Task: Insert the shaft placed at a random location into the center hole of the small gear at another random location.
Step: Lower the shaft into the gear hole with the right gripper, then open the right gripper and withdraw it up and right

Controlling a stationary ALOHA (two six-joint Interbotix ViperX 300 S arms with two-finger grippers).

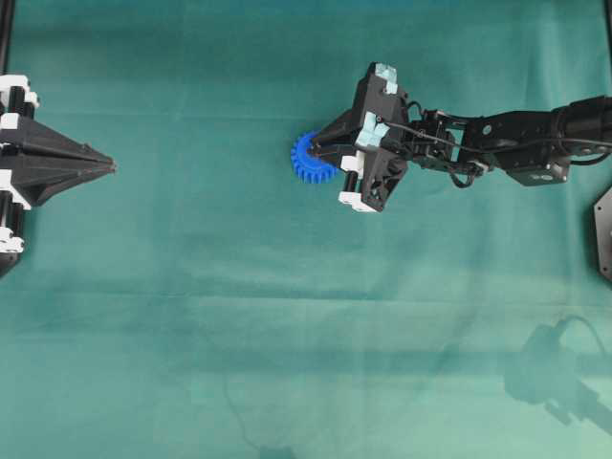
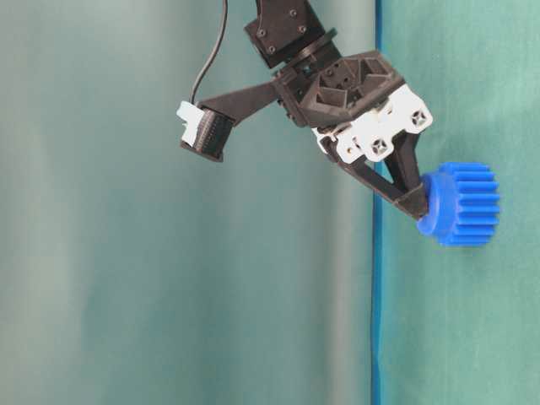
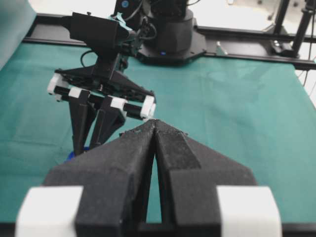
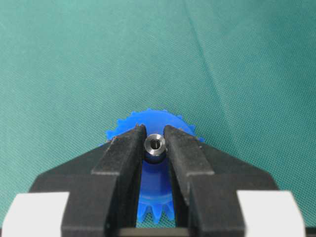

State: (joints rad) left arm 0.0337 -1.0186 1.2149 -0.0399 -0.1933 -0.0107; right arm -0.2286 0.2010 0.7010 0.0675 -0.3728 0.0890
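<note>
A wrinkled green cloth (image 1: 287,316) covers the table, edged by a black frame rail (image 3: 237,37) at the back.

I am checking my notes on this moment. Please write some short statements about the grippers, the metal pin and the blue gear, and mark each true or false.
1. The right gripper holds the short silvery metal shaft. True.
2. The shaft is above the bright blue plastic toothed gear. True.
3. The left gripper is wide open. False: it is shut.
4. The gear is red. False: blue.
5. The left gripper touches the gear. False: it is far away, on the green cloth's left side.
</note>
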